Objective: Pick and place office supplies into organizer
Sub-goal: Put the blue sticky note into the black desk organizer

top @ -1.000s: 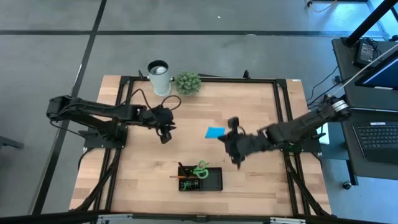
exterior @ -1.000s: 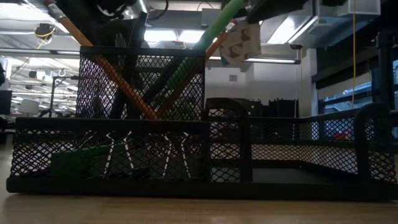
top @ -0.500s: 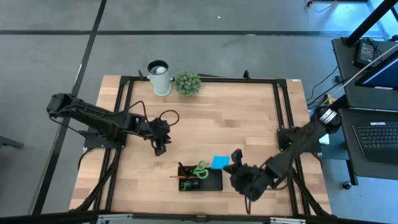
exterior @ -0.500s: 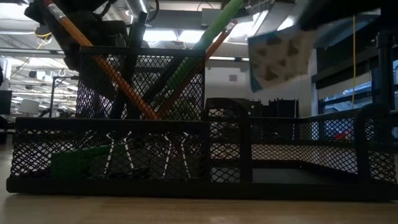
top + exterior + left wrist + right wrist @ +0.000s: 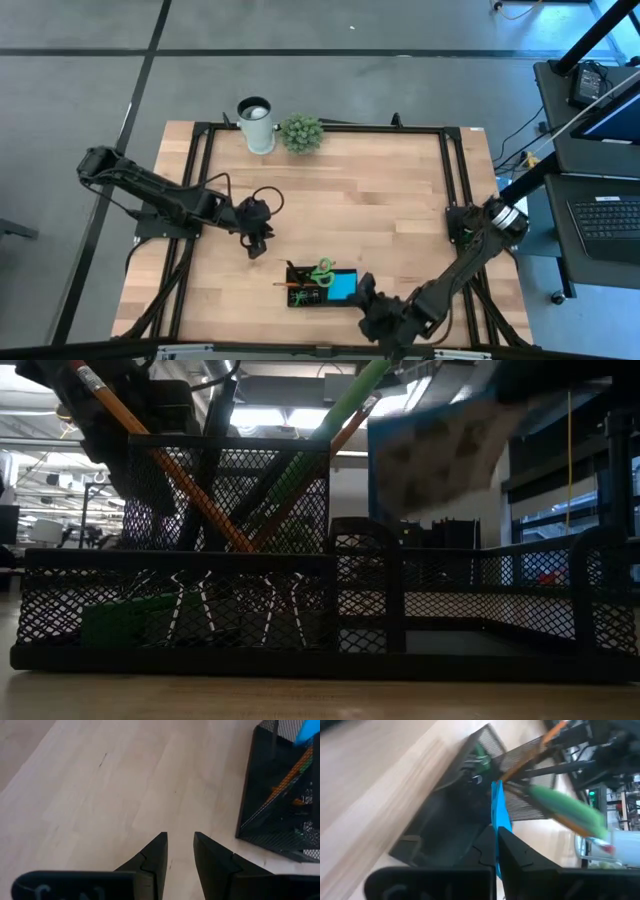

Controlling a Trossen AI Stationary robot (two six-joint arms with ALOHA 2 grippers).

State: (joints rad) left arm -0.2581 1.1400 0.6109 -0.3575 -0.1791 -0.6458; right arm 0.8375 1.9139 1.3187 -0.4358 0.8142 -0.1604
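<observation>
The right gripper (image 5: pixel 496 840) is clamped on the blue sticky-note pad (image 5: pixel 342 286), its two dark fingers (image 5: pixel 512 851) pinched tight on the pad's edge so that the pad stands on edge between them in the right wrist view. In the high view the pad hangs over the right end of the organizer (image 5: pixel 349 298), above the open flat compartment beside the tall pen holder. The low view shows the pad's underside as a blurred pale sheet (image 5: pixel 435 455) above the tray's low mesh wall, clear of it and not yet resting inside. The right arm reaches in from the right table edge, on the organizer's right side.

The left gripper (image 5: pixel 179 845) hovers over bare wood to the left of the organizer and a little beyond it, its fingers (image 5: pixel 152 857) parted by a narrow gap with nothing between them. The organizer's mesh corner shows near it in the left wrist view, apart from the fingertips.

Inside the organizer's tall holder stand the orange pencils (image 5: pixel 185 485) and the green-handled scissors (image 5: pixel 322 271), leaning across each other; a green eraser (image 5: pixel 120 620) lies in the low front compartment. The flat compartment on the organizer's right is open. Beyond the organizer the table (image 5: pixel 380 190) is bare wood out to the white cup (image 5: pixel 256 124) and the potted plant (image 5: pixel 301 132) at the far edge.
</observation>
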